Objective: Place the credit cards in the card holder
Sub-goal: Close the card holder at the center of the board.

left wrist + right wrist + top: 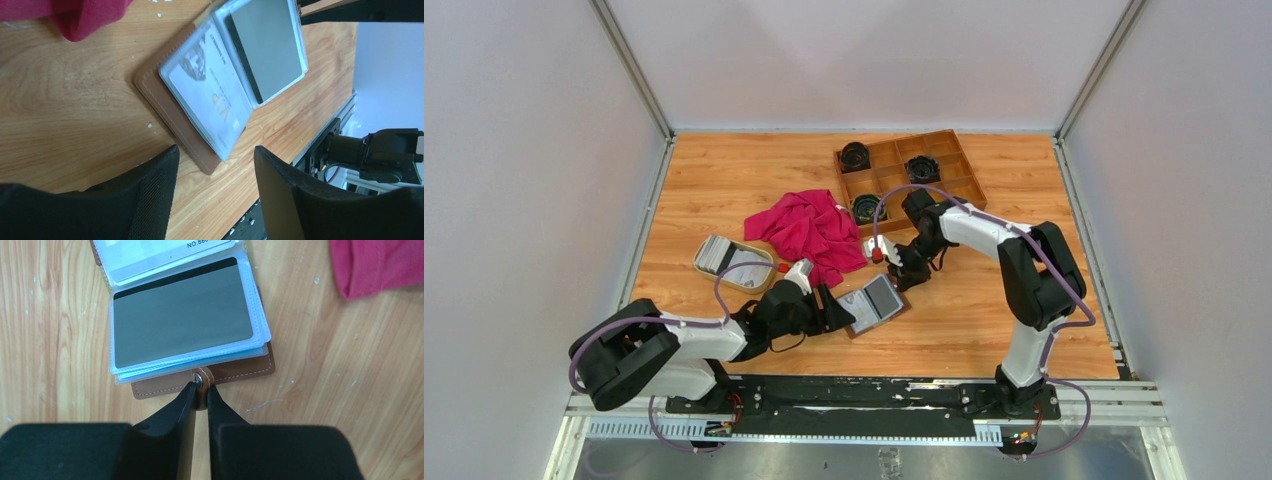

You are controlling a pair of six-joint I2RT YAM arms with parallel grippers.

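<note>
Black on brown, clamping the right gripper's (201,388) thin fingers onto the snap tab (201,396) of the card holder (873,303) lying unfolded on the wooden table (984,322), holding the left gripper (216,152) spread wide just beside its corner, leaving the credit cards (717,252) stacked in the cream dish (765,280).

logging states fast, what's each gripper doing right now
left gripper: open, holding nothing, fingers either side of the card holder corner
right gripper: closed on the card holder, pinching its snap tab
</note>
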